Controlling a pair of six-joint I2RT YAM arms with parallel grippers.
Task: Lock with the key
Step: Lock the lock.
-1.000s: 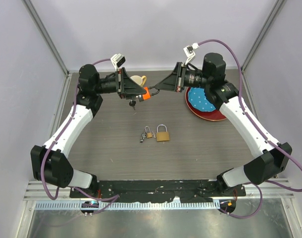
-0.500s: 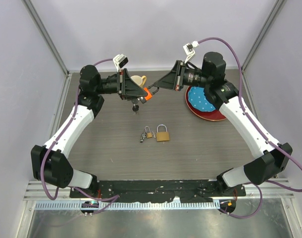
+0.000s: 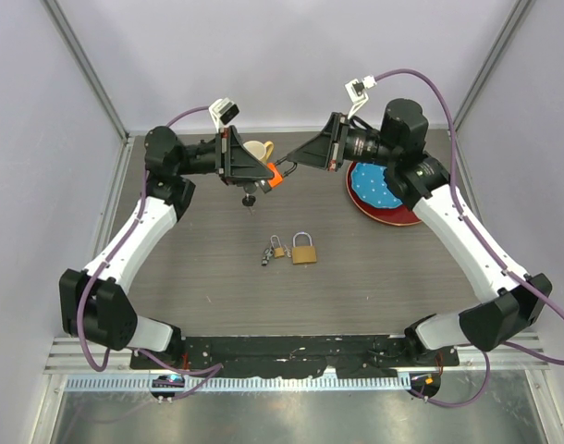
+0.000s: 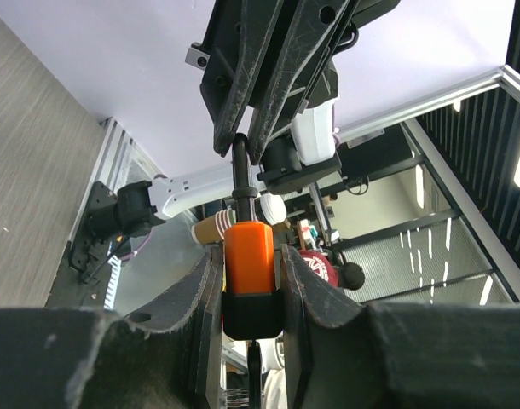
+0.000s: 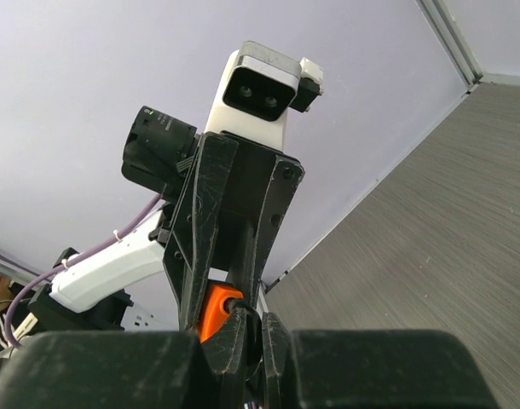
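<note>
I have two hands, and both are up in the air over the far part of the table point(image 3: 374, 277). They meet tip to tip.

My left hand point(image 4: 248, 285) is clamped on the orange lock point(image 4: 248, 256). One finger point(image 4: 200, 298) presses on each side of it. The lock has a black bottom part, and that sits between my fingers too.

A black loop point(image 4: 240, 175) sticks out of the top of the lock. My right hand point(image 5: 247, 328) is squeezed tight on that loop. So the lock is held from both ends, high off the table.

A small dark thing point(image 3: 250, 198) hangs down under the lock. It is a key.

Down on the table, well apart from my hands, lie a big gold lock point(image 3: 305, 252) and a little gold lock point(image 3: 277, 250), side by side. Some keys point(image 3: 266, 257) lie just beside the little one.

A cup point(image 3: 258, 149) sits at the far edge, behind my left hand. A red plate point(image 3: 393, 215) with a blue dotted thing point(image 3: 373, 185) on it sits under my right arm.
</note>
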